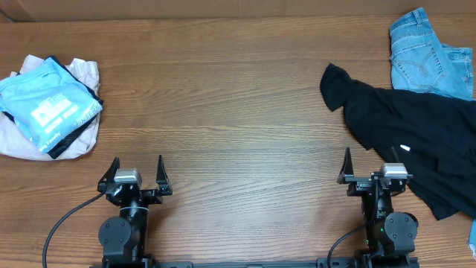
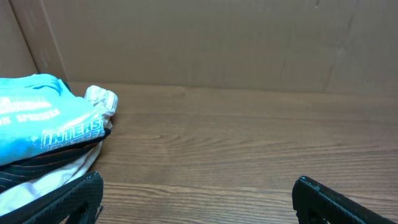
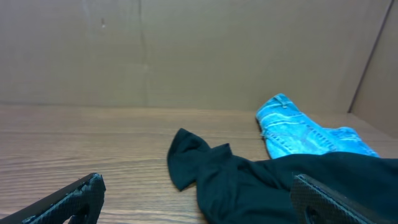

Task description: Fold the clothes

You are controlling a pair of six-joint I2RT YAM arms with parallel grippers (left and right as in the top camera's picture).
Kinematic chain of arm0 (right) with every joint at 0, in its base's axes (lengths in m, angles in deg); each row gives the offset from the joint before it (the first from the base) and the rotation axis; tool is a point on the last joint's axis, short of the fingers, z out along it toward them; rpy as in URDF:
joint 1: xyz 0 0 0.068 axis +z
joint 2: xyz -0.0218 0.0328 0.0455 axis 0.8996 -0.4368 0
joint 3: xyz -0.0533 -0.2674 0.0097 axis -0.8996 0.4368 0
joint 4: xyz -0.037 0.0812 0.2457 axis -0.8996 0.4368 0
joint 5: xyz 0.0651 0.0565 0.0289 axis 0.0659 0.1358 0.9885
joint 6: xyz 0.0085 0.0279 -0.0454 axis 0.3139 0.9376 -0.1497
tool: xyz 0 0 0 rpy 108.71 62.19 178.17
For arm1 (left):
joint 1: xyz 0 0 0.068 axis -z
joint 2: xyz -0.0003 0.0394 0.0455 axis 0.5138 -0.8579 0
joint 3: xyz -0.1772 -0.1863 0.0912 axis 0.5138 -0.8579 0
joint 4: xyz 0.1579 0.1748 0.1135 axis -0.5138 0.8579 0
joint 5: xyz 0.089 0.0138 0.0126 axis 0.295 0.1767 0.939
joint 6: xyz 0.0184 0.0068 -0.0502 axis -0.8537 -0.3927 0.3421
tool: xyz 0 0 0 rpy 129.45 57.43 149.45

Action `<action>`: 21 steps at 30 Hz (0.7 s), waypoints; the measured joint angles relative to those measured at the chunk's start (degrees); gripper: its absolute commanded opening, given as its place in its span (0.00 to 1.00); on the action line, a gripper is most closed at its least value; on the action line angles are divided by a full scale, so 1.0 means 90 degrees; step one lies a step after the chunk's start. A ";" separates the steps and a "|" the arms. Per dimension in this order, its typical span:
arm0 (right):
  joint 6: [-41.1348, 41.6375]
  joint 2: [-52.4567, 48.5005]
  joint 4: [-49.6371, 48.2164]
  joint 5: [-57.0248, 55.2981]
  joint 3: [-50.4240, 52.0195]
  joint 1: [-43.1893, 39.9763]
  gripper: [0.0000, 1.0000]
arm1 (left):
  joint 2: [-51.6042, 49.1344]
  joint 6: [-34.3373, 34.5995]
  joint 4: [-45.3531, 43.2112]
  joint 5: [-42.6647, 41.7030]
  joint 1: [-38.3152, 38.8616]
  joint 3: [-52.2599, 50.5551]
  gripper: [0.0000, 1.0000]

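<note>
A brown wood-grain worktop [image 1: 238, 112] carries a crumpled black fabric T-shirt [image 1: 416, 126] at right, touching light-blue denim jeans [image 1: 428, 56] in the far corner. At left, a sky-blue white-printed garment [image 1: 48, 104] tops pale cream cloth [image 1: 22, 141].

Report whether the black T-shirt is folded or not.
Unfolded. The black T-shirt lies loosely spread and rumpled on the table, one sleeve flung out, edges uneven, no neat layers.

Left arm [image 1: 125, 205] and right arm [image 1: 387, 212] sit retracted, jaws wide.
</note>
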 measured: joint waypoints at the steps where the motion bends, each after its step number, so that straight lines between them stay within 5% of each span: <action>1: -0.0019 0.0000 0.0000 -0.0015 0.0000 0.0000 1.00 | 0.0000 0.0000 0.0002 0.0002 0.0000 0.0000 1.00; 10: -0.0073 0.0000 0.0012 0.0180 0.0000 0.0000 1.00 | 0.0000 0.0044 0.0000 -0.0005 0.0000 0.0000 1.00; 21: 0.0835 -0.0323 0.0401 0.0413 -0.0075 0.0000 1.00 | 0.0000 0.1120 0.0236 -0.0291 0.0000 0.0134 1.00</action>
